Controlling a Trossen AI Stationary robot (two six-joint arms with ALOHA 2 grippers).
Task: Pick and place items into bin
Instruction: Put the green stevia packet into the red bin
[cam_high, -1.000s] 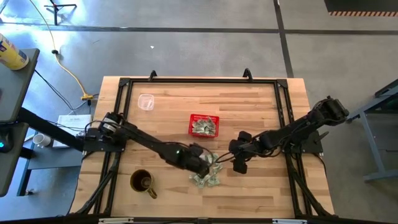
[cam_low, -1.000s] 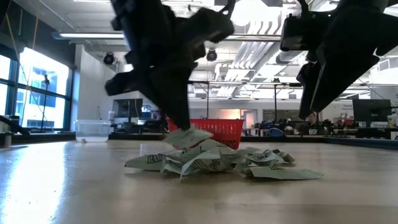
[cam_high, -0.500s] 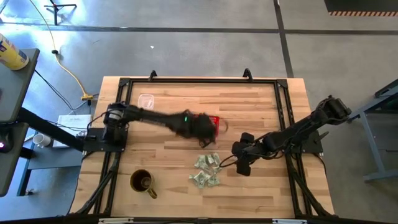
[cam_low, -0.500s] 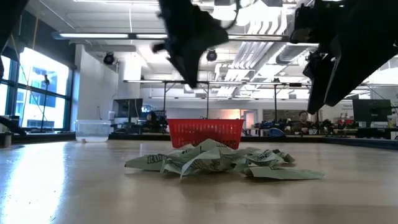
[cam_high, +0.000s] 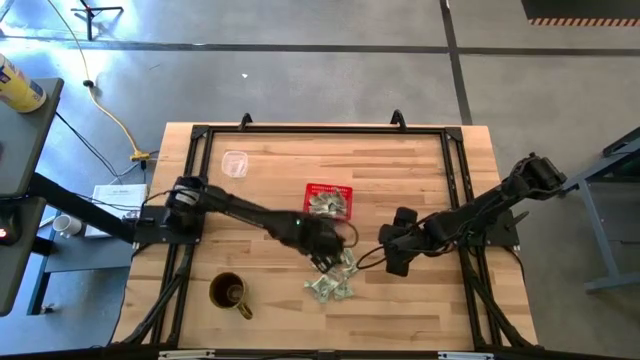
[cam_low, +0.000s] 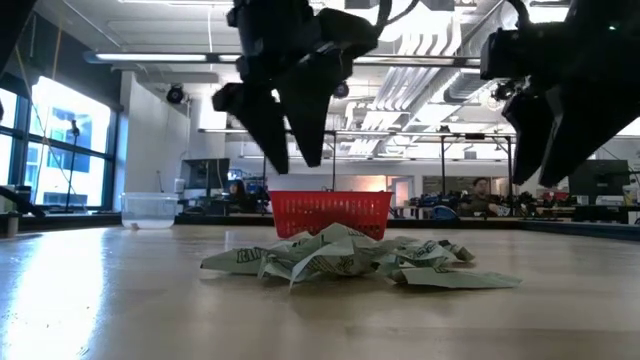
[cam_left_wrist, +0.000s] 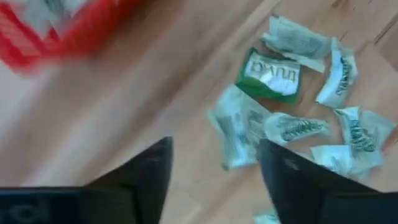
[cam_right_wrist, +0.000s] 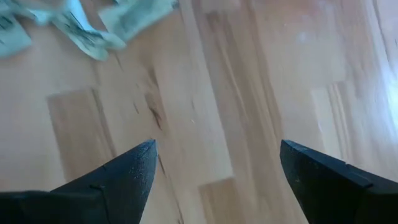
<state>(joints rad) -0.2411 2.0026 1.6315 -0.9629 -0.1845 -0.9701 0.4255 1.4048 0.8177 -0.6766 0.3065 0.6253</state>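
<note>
A heap of pale green-and-white packets (cam_high: 334, 279) lies on the wooden table near the middle front, also seen in the low view (cam_low: 340, 258). Just beyond it stands the red basket (cam_high: 328, 200) with several packets inside. My left gripper (cam_low: 296, 165) hangs open above the heap's far edge, between heap and basket, pointing steeply down with nothing between its fingers (cam_left_wrist: 214, 165). My right gripper (cam_high: 396, 263) hovers open to the right of the heap, over bare wood (cam_right_wrist: 214, 158).
A brown mug (cam_high: 229, 293) stands at the front left and a clear plastic cup (cam_high: 234, 163) at the back left. A black frame (cam_high: 320, 128) runs round the table top. Bare wood lies to the right of the heap.
My left gripper rose shut from the heap, swung to above the red basket, then came back toward the heap and lower, and has opened. My right gripper has drifted a little toward the table's right edge, still open. The heap has kept its shape.
</note>
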